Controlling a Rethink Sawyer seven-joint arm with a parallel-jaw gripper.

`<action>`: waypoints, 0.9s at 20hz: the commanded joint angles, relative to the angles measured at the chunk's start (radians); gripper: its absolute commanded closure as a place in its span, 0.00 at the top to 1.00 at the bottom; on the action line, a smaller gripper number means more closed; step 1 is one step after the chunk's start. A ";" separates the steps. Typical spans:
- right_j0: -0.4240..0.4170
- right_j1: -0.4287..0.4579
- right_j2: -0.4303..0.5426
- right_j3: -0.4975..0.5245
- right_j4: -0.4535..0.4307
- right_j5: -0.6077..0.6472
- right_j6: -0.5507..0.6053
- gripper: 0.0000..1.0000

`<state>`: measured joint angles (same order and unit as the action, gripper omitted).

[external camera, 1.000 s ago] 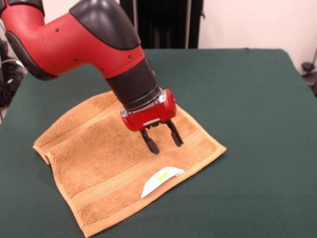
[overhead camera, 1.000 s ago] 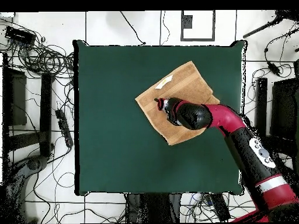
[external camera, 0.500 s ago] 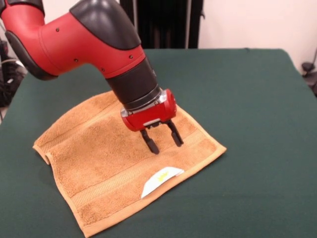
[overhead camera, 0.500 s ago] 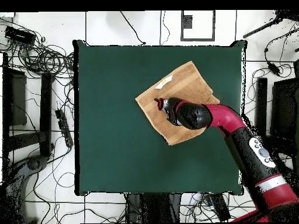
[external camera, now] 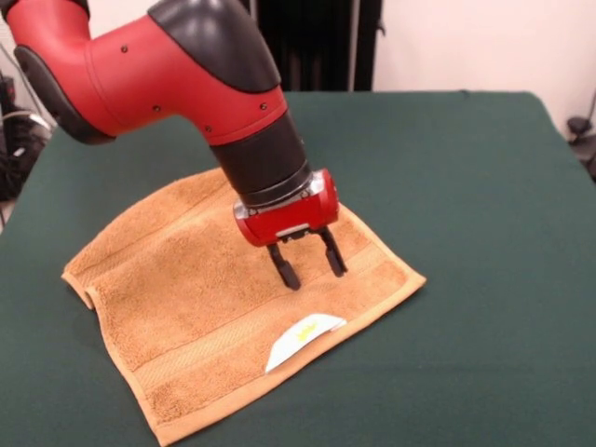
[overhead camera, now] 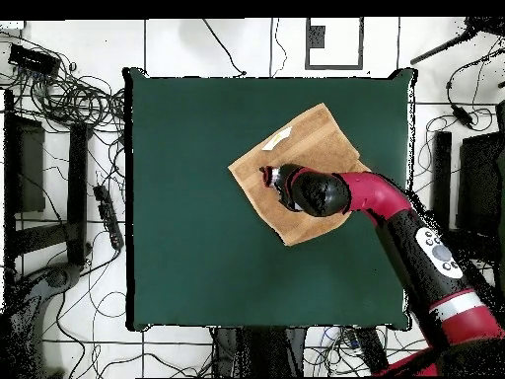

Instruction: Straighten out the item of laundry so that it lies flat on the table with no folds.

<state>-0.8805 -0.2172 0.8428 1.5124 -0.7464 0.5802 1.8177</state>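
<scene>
The gripper (external camera: 308, 270) hung with its jaws parted and empty, just above the orange towel (external camera: 196, 298) on the green table (external camera: 466, 186). The towel looked nearly flat — a good step would be smoothing its curled left corner. The arm hid part of the cloth behind it.

Tangled black cables (overhead camera: 69, 94) on white tiled floor (overhead camera: 207, 44), dark equipment (overhead camera: 25, 163) beside the table, black curtain (external camera: 312, 42), white wall (external camera: 484, 42)

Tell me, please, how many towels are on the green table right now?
1: the orange-tan towel lies spread on the table beneath the open gripper.
</scene>
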 commanded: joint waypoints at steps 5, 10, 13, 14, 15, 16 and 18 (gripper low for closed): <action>0.219 0.082 -0.163 -0.079 -0.002 -0.163 0.206 1.00; 0.229 0.089 -0.144 -0.072 0.068 -0.170 0.184 1.00; 0.204 0.096 -0.113 -0.046 0.108 -0.179 0.149 1.00; 0.190 0.100 -0.097 -0.034 0.125 -0.176 0.135 1.00; 0.171 0.108 -0.077 -0.020 0.143 -0.178 0.119 1.00; 0.145 0.125 -0.047 -0.004 0.167 -0.183 0.098 1.00; 0.093 0.159 0.017 0.028 0.206 -0.189 0.042 1.00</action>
<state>-0.7939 -0.2396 0.7602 1.4877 -0.6156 0.5057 1.8177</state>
